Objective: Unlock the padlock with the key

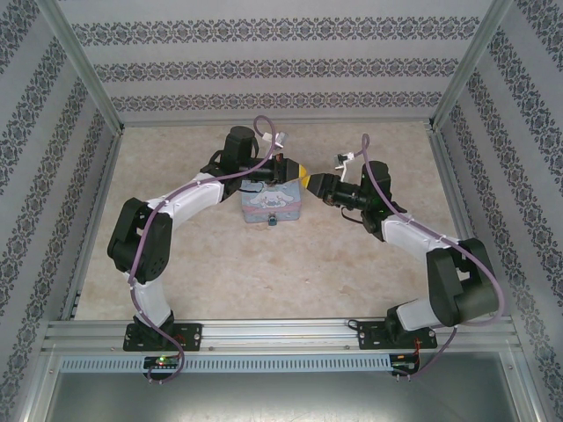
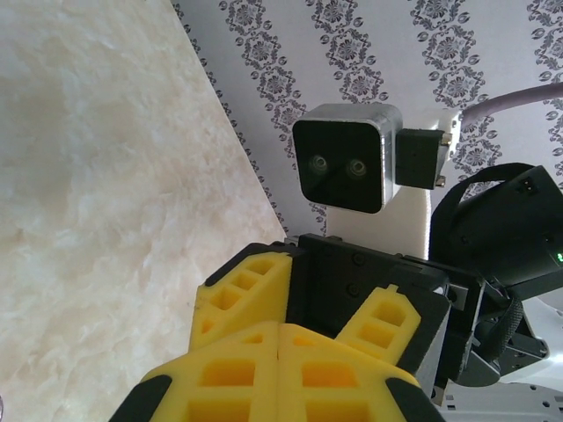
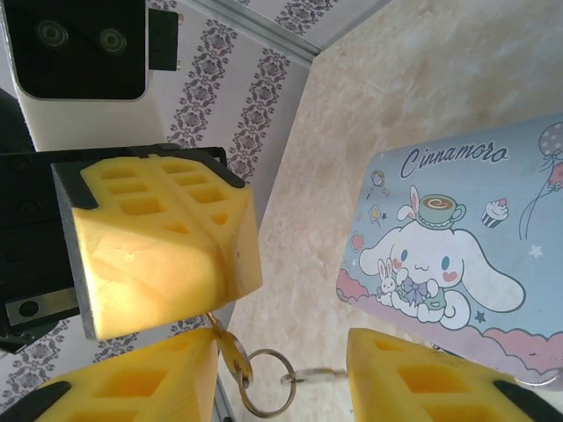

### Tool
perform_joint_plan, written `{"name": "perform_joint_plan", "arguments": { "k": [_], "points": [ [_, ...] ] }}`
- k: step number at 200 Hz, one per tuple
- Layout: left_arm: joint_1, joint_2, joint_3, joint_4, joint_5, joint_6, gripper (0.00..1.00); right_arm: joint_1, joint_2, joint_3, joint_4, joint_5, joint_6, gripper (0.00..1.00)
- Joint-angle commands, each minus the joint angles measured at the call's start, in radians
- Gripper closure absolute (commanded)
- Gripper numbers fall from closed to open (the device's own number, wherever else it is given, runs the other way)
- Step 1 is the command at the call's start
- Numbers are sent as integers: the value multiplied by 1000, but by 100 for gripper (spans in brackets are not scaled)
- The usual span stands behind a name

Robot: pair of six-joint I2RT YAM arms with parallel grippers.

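Note:
My left gripper [image 1: 303,173] hovers over the far right corner of the tin, its yellow jaws pressed shut [image 2: 280,330]. In the right wrist view the small metal key [image 3: 229,350] pokes out from under the left gripper's fingers [image 3: 158,255], which pinch its blade. A split ring [image 3: 264,382] and a second key [image 3: 321,376] dangle from it. My right gripper [image 1: 317,183] faces the left one tip to tip and stands open [image 3: 281,352] around the hanging ring. The padlock [image 1: 273,221] is a tiny dark shape at the tin's near side, too small for detail.
The light-blue cartoon tin [image 1: 273,204] lies flat mid-table, its printed lid [image 3: 457,237] right beside both grippers. Patterned walls enclose the marbled tabletop [image 1: 369,264] on three sides. An aluminium rail [image 1: 281,334] runs along the near edge.

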Motion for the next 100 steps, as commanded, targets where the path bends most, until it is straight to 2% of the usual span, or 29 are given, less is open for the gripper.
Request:
{"name": "perform_joint_plan", "arguments": {
  "k": [1, 37, 85, 97, 100],
  "points": [
    [11, 1, -1, 59, 17, -12, 100, 7, 13, 26, 39, -12, -17, 61],
    [10, 9, 2, 59, 18, -11, 100, 1, 7, 10, 39, -7, -19, 72],
    [11, 20, 5, 68, 13, -22, 100, -13, 3, 4, 40, -14, -16, 100],
    [11, 20, 2, 74, -6, -40, 100, -16, 2, 4, 36, -15, -18, 100],
    [10, 20, 0, 78, -13, -47, 97, -16, 1, 4, 34, -15, -20, 100]
  ]
}}
